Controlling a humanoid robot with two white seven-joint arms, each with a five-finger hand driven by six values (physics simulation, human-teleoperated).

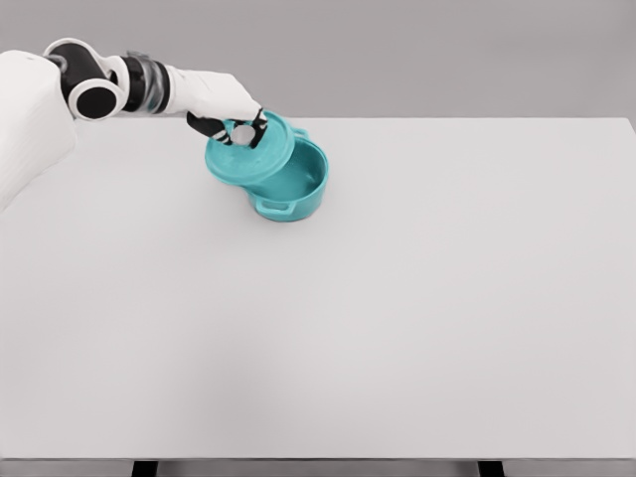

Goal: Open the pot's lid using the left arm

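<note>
A teal pot (pixel 294 189) stands on the white table (pixel 397 298) at the back left, with a side handle facing the front. Its teal lid (pixel 250 154) is lifted and tilted, shifted to the left of the pot, so the pot's inside shows on the right. My left hand (pixel 238 130) comes in from the upper left and is shut on the lid's knob, black fingers curled around it. The right arm does not show.
The table's far edge runs just behind the pot. Its front edge lies near the bottom of the picture, with dark legs below it. A grey wall stands behind.
</note>
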